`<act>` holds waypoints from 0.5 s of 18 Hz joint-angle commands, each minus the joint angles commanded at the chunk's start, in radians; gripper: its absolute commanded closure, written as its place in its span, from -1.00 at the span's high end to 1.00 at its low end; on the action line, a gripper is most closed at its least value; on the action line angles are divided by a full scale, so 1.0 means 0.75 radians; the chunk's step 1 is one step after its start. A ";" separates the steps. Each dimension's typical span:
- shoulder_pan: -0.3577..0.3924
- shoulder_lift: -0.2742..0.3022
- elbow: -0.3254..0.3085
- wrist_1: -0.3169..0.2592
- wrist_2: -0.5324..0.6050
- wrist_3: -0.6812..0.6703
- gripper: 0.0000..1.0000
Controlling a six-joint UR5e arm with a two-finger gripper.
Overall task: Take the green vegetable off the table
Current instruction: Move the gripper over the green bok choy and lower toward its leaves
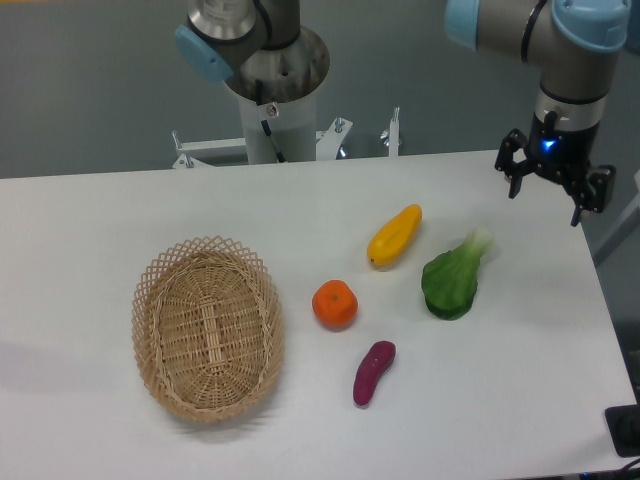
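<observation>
The green vegetable [456, 278] lay flat on the table [300, 200], its broad dark leafy end toward the camera and its pale stem pointing up and to the right, toward the far right corner. Nothing touched it. Left of the green vegetable and a little farther back lay the yellow vegetable [394, 236], near but apart from it. Farther left of the green vegetable sat the orange [335, 304], and below and left of it the small purple piece [373, 372]. The wicker basket [208, 326] stood well apart from the green vegetable, at the left side, with nothing seen inside.

The gripper [553, 184] hung beyond the green vegetable's stem end, up and to the right of it, over the table's far right edge and well apart from the toy. Its fingers were spread wide and held nothing.

The step in hand appeared to be the approach; no grasp had begun. The next move would likely call for bringing the gripper over the green vegetable's body, turning the wrist so the fingers straddled its narrower width, then descending with jaws wide enough to clear both sides without nudging the yellow vegetable.
</observation>
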 joint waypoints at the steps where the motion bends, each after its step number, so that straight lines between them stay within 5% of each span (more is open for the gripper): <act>1: 0.000 -0.002 -0.004 0.000 -0.002 0.000 1.00; 9: -0.004 -0.004 -0.082 0.006 0.000 -0.016 1.00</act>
